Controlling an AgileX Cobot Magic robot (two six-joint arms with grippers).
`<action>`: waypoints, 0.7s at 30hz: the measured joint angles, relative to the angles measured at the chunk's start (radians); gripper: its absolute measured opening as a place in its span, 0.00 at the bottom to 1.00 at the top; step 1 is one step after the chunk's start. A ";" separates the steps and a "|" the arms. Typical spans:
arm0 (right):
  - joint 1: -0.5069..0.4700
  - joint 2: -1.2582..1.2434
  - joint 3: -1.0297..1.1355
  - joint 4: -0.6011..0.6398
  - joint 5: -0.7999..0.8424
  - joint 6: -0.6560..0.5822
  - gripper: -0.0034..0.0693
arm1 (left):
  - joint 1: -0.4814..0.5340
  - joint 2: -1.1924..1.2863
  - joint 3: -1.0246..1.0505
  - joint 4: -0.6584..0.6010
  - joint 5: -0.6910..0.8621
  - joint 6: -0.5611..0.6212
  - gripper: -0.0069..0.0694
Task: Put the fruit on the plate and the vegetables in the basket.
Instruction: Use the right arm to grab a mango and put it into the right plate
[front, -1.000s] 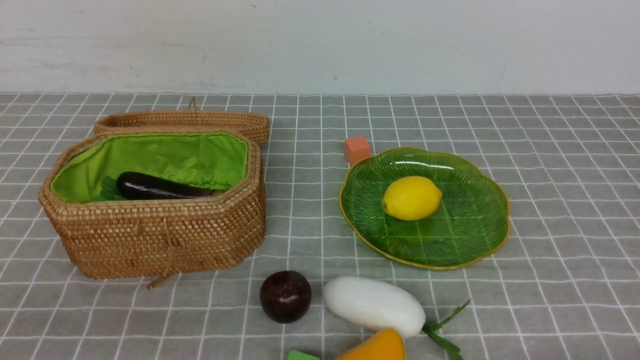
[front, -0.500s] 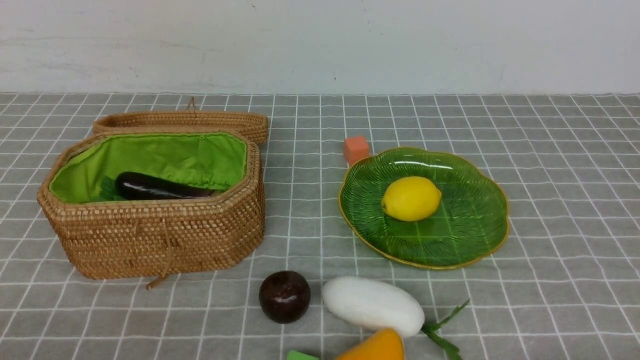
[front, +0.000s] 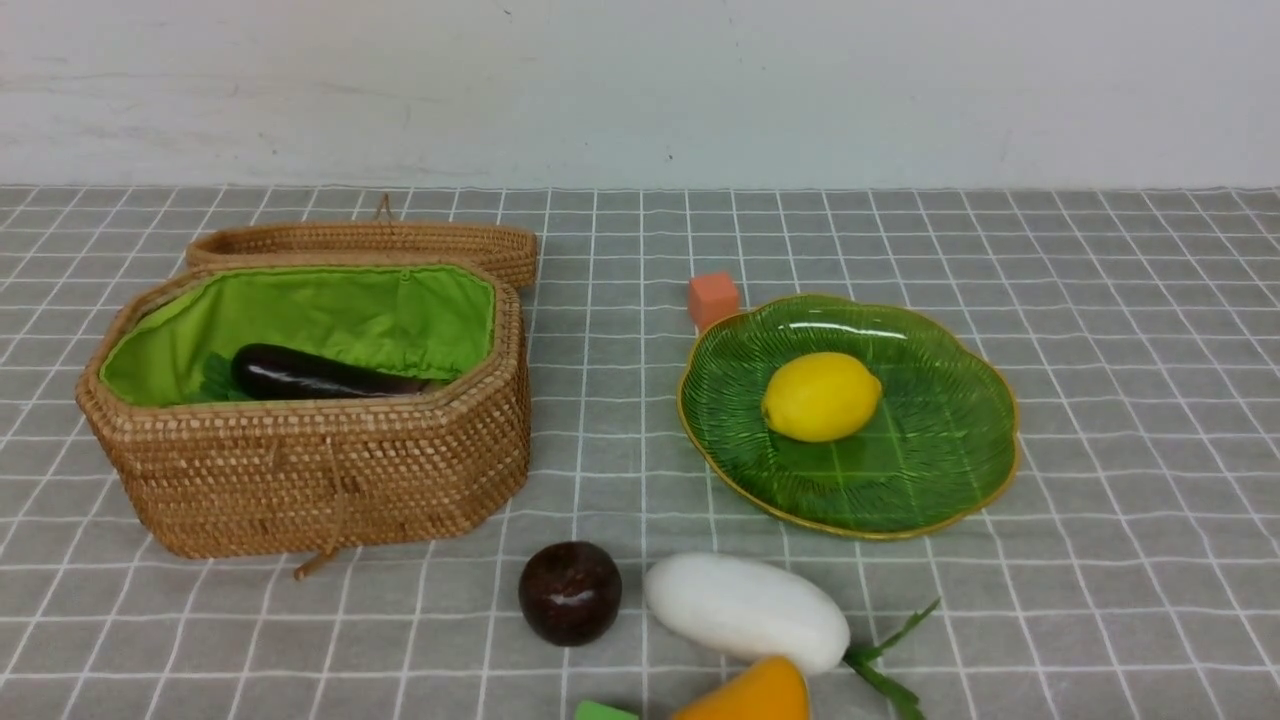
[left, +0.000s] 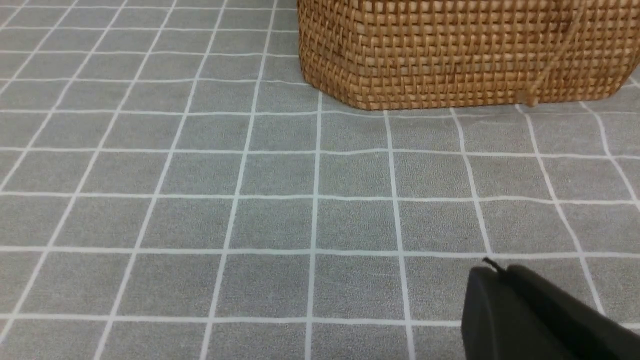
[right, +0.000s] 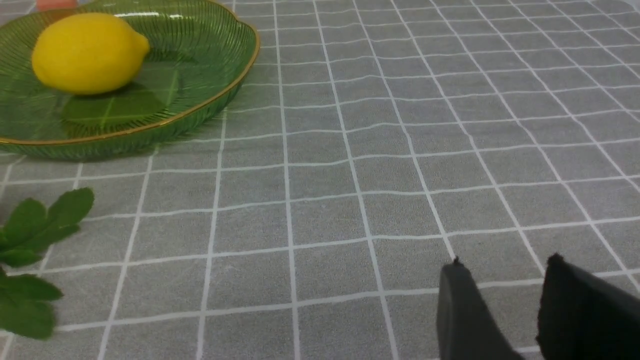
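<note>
Yellow lemon (front: 822, 396) sits on green leaf-ribbed plate (front: 900, 480); glossy maroon ball (front: 570, 592) near its front rim looks next to pick. Left gripper (left: 492, 272) closed, right gripper (right: 505, 265) parted, both empty.

I'm looking at what's reading as a staged robot test bench, some lab or demo corner. A grey tablecloth (front: 1100, 320) with a white grid is covering the whole lower part of the frame, and a bare, scuffed white wall (front: 640, 90) is filling the top strip. Toy food like the lemon (front: 822, 396) at centre right is sitting out near a small orange cube (front: 714, 298), all laid out like props.
</note>
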 joint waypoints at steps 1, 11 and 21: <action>0.000 0.000 0.000 0.000 0.000 0.000 0.38 | 0.000 0.000 0.000 0.000 0.000 0.000 0.10; 0.000 0.000 0.000 -0.026 0.000 0.000 0.38 | 0.000 0.000 0.001 0.000 0.000 0.000 0.11; 0.000 0.000 0.011 -0.001 -0.434 0.173 0.38 | 0.000 0.000 0.001 0.000 -0.002 0.000 0.12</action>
